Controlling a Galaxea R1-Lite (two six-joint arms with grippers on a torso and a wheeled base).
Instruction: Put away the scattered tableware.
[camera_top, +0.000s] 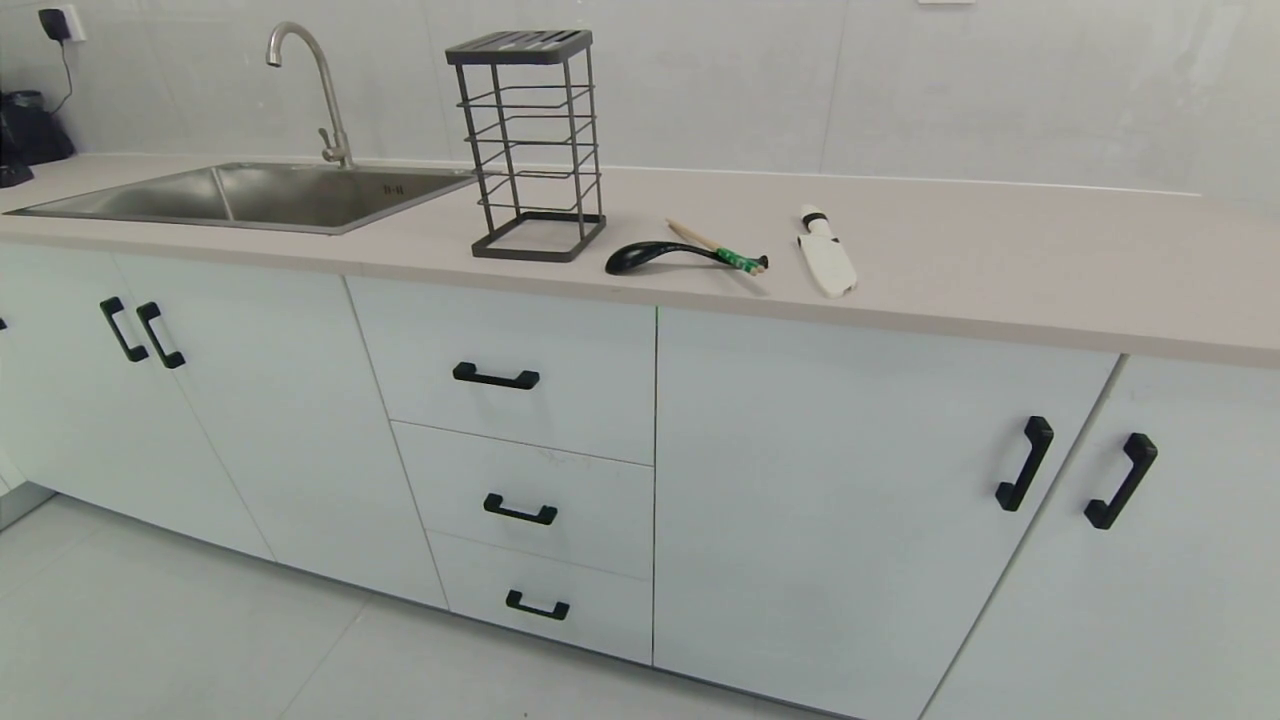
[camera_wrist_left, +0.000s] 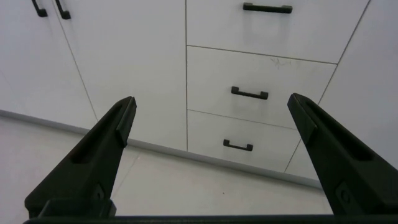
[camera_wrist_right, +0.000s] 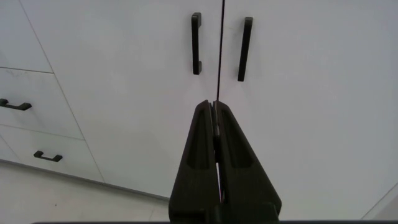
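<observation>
On the worktop (camera_top: 1000, 260) at upper centre, we see a black spoon (camera_top: 638, 257), chopsticks (camera_top: 712, 244) and a white utensil (camera_top: 828, 264) lying right of a wire rack (camera_top: 530, 140). Our left hand (camera_wrist_left: 211, 98) is spread and our right hand (camera_wrist_right: 215, 104) is pressed together.

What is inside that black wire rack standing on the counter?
Nothing shows inside the wire rack: the wall and countertop are visible through its bars. Its slotted top hides only its own underside.

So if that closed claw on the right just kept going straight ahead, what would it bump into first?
Most likely the white cupboard doors: the right gripper, shut, points at the seam between the two doors, near their black handles. Nothing shows in between, though the distance is unclear.
</observation>
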